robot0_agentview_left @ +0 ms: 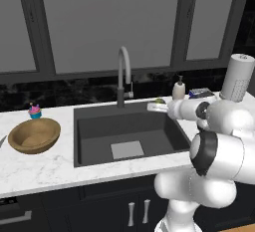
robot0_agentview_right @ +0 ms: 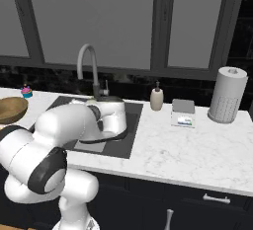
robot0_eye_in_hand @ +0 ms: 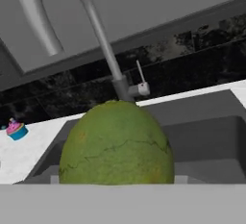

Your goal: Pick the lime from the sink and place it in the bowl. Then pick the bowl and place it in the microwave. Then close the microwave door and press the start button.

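From the left base view, the bowl (robot0_agentview_left: 34, 135) sits empty on the counter left of the sink (robot0_agentview_left: 99, 126), while the gripper (robot0_agentview_left: 158, 105) seemingly clamps the lime (robot0_agentview_left: 159, 100) above the sink's right rim. The hand view shows the lime (robot0_eye_in_hand: 116, 143) close against the camera.

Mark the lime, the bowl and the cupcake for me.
lime (robot0_eye_in_hand: 116, 143), hand view, middle of its green skin.
bowl (robot0_agentview_left: 34, 135), left base view, inner hollow of the wooden bowl.
cupcake (robot0_agentview_left: 34, 110), left base view, pink top above the blue cup.
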Controlling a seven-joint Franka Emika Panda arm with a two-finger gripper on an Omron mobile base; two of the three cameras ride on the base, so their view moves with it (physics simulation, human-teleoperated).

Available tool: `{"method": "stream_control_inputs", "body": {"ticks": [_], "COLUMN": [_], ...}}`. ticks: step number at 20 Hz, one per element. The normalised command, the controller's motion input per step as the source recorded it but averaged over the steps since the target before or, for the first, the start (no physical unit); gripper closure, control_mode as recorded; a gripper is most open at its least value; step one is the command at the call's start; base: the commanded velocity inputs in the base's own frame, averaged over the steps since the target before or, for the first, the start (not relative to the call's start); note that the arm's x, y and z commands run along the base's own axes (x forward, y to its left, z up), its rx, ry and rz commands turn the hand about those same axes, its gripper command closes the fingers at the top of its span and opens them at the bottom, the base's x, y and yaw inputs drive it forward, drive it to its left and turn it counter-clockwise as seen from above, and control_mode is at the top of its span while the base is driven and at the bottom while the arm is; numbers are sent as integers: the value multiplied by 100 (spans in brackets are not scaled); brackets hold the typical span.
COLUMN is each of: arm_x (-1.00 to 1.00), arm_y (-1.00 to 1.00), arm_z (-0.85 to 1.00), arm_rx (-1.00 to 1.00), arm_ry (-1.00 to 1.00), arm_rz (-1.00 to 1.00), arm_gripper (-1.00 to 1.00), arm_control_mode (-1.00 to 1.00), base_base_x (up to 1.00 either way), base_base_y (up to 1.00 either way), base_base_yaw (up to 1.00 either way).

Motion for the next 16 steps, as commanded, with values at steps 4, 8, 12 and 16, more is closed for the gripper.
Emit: {"method": "stream_control_inputs", "body": {"ticks": [4,8,12,16], "arm_x": [-38,-47,-42,-33], "arm_y": [-5,0,0,10], "arm_z": [100,100,100,100], "arm_rx": [1,0,0,0], "arm_ry": [-14,-8,-4,0], "arm_rz": [0,0,0,0], "arm_gripper": [100,100,100,100], "arm_control_mode": [-100,-100,-100,-100], "base_base_x": [0,0,0,0], "base_base_y": [0,0,0,0], "base_base_yaw": [0,0,0,0]}}
